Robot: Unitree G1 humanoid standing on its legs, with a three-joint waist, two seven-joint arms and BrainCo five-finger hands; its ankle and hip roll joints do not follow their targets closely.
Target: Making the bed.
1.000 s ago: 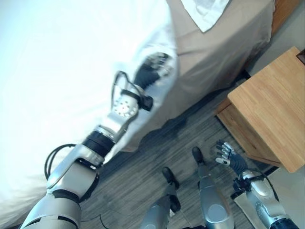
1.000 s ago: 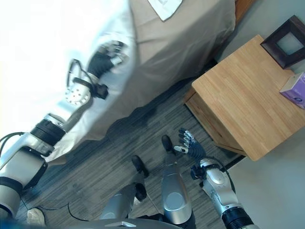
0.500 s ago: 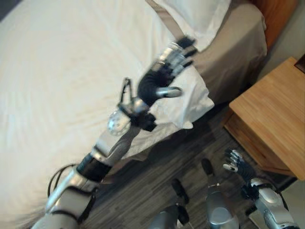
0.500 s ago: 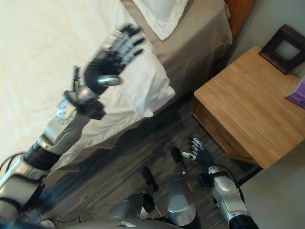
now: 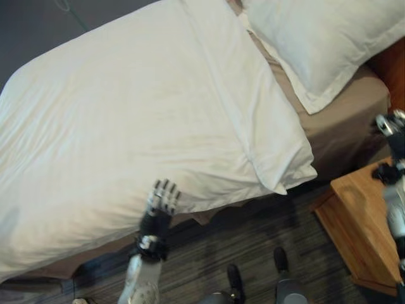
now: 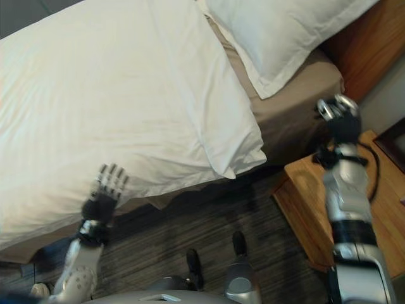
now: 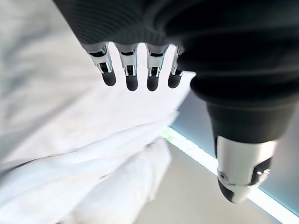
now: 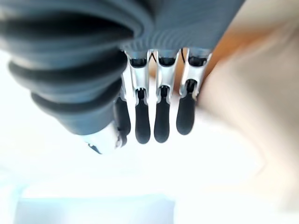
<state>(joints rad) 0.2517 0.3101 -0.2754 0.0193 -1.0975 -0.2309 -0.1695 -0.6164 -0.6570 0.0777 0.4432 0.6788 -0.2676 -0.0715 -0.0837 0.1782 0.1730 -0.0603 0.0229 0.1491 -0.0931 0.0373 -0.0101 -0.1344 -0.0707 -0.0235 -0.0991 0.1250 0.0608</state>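
One bed (image 6: pixel 297 101) with tan fitted sheet, one white duvet (image 5: pixel 126 114), one white pillow (image 5: pixel 323 44), one wooden nightstand (image 5: pixel 364 221), one wooden headboard (image 6: pixel 361 44), two robot hands: left robot hand (image 5: pixel 161 206), right robot hand (image 6: pixel 342 117).

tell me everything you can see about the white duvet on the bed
The duvet is plain white, soft-looking cloth, spread almost flat over most of the bed with light creases. Its near edge hangs over the side of the mattress, and one corner droops toward the floor. Beyond its top end lies a white pillow on a tan sheet. Neither hand holds it.
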